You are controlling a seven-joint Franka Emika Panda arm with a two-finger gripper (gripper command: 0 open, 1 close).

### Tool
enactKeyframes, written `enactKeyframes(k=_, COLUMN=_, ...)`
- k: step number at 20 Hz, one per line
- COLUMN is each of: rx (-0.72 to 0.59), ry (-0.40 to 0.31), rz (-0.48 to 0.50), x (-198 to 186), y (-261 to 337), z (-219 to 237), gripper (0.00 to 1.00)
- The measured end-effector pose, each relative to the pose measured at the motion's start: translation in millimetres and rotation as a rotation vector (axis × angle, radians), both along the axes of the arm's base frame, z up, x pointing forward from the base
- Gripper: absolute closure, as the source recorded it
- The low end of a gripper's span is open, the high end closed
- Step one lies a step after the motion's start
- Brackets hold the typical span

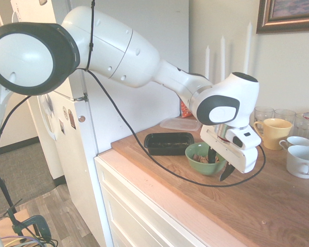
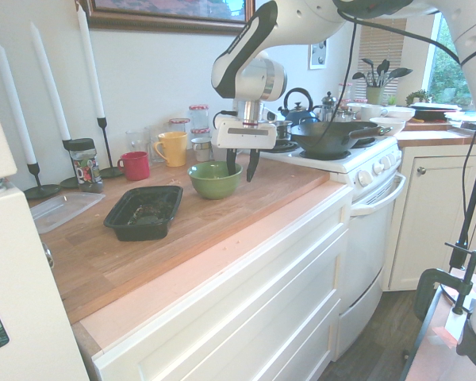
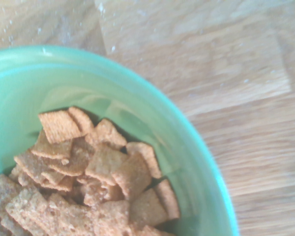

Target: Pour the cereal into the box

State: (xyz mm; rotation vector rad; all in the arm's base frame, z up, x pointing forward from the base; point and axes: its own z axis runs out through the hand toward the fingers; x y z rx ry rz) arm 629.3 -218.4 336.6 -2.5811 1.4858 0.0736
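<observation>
The cereal point(image 1: 200, 157) point(image 3: 98, 172) is a heap of light-brown squares inside a round green bowl point(image 1: 203, 168) point(image 2: 214, 184) point(image 3: 196, 147) on the wooden counter. The box point(image 1: 169, 143) point(image 2: 143, 213), a shallow black tray, lies beside the bowl, on the side toward the fridge. My gripper point(image 1: 220, 163) point(image 2: 242, 167) points down at the bowl's rim on the side away from the box. One finger reaches inside the bowl and the other hangs outside, with the rim between them. The fingers stand apart, with a gap still visible around the rim.
A clear flat container point(image 1: 180, 123) point(image 2: 63, 210) lies behind the box near the wall. A yellow mug point(image 1: 273, 133), white mugs point(image 1: 302, 160), glasses and a red mug point(image 2: 135, 165) stand behind the bowl. A stove with a black pan point(image 2: 333, 136) adjoins the counter.
</observation>
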Motion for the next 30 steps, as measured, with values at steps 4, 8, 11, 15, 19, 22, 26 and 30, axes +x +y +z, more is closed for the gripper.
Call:
enactKeyframes(k=4, rx=0.004, ry=0.004, rz=0.011, x=3, y=7, z=-4, gripper=1.00)
enactKeyframes(k=8, rx=0.007, ry=0.003, rz=0.018, x=5, y=12, z=-4, gripper=1.00)
enactKeyframes(k=11, rx=0.009, ry=-0.004, rz=0.017, x=7, y=12, z=-1, gripper=1.00)
enactKeyframes(k=15, rx=0.010, ry=-0.009, rz=0.038, x=14, y=20, z=11, gripper=1.00)
enactKeyframes(k=19, rx=0.003, ry=-0.027, rz=0.054, x=19, y=30, z=24, gripper=1.00)
enactKeyframes(k=22, rx=-0.005, ry=-0.053, rz=0.059, x=17, y=33, z=52, gripper=1.00)
enactKeyframes(k=26, rx=-0.064, ry=-0.076, rz=0.055, x=13, y=40, z=90, gripper=1.00)
enactKeyframes(k=30, rx=-0.193, ry=-0.066, rz=0.080, x=24, y=84, z=110, gripper=1.00)
